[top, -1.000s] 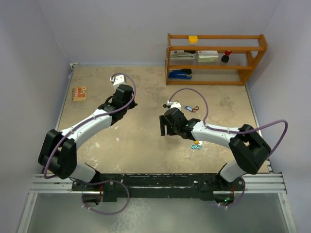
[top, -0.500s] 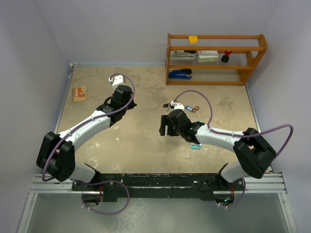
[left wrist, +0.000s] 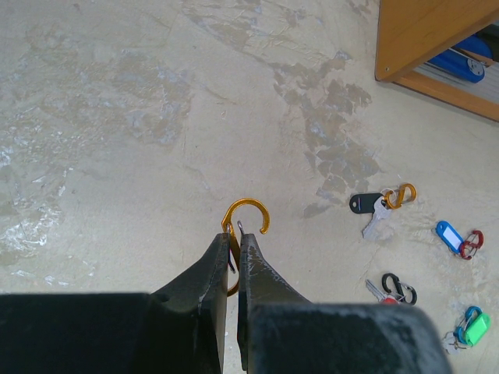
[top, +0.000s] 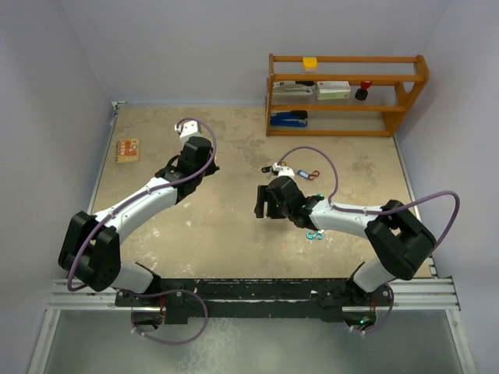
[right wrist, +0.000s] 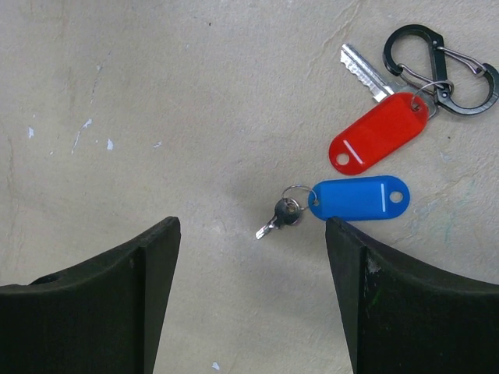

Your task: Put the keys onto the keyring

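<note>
My left gripper [left wrist: 235, 234] is shut on an orange hook-shaped keyring clip [left wrist: 248, 201], held well above the table; it shows in the top view as well [top: 212, 166]. My right gripper [right wrist: 251, 238] hangs open over a tiny silver key [right wrist: 279, 215] ringed to a blue tag [right wrist: 359, 196], touching neither. Beside it lies a red-tagged key [right wrist: 378, 132] on a black clip [right wrist: 440, 70]. In the left wrist view further keys lie to the right: a black-tagged one [left wrist: 373, 209], a blue-tagged one [left wrist: 451, 234], a green-tagged one [left wrist: 472, 327].
A wooden shelf [top: 347, 93] with a blue stapler and boxes stands at the back right. A small orange notebook [top: 127, 149] lies at the far left. A blue-green clip [top: 314, 234] rests under the right forearm.
The right gripper has drifted slightly left and stays open. The left arm has stayed put, still holding the orange clip.
</note>
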Robot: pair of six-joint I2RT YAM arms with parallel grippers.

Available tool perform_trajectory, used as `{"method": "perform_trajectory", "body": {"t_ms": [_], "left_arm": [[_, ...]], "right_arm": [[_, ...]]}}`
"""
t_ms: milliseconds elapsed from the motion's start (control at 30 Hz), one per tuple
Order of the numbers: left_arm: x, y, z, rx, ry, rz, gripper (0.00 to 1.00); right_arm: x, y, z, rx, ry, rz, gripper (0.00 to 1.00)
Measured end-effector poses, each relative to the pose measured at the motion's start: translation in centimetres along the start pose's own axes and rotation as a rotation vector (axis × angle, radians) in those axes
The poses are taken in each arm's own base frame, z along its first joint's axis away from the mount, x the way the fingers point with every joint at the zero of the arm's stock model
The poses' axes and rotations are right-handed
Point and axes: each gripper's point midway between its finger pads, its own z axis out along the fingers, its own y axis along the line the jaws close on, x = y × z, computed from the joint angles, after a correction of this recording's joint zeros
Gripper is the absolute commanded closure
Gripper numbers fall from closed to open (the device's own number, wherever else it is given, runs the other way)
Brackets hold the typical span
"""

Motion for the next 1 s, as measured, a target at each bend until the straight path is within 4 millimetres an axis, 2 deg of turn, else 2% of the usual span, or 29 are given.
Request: {"method": "perform_trajectory", "body": {"t_ms": [133, 300, 633, 833, 1000], "left_arm": [[0.0, 0.0, 0.0, 0.0, 0.0, 0.0, 1.0], [0.0, 0.0, 0.0, 0.001, 0.0, -0.001, 1.0], [0.0, 0.0, 0.0, 0.001, 0.0, -0.001, 1.0], [0.0, 0.0, 0.0, 0.001, 0.0, -0.001, 1.0], [0.0, 0.0, 0.0, 0.001, -0.001, -0.001, 1.0]], "right_arm": [[-0.1, -0.7, 0.2, 0.018, 0.001, 0.025, 0.21], [0.2, -2.6, 0.4, 0.06, 0.008, 0.058, 0.21], [-0.6, -4.8, 0.0, 0.095, -0.015, 0.103, 0.2], [-0.5, -4.7, 0.0, 0.086, -0.01, 0.104, 0.2], [-0.7, -3.9, 0.6, 0.045, -0.014, 0.108, 0.21]]}}
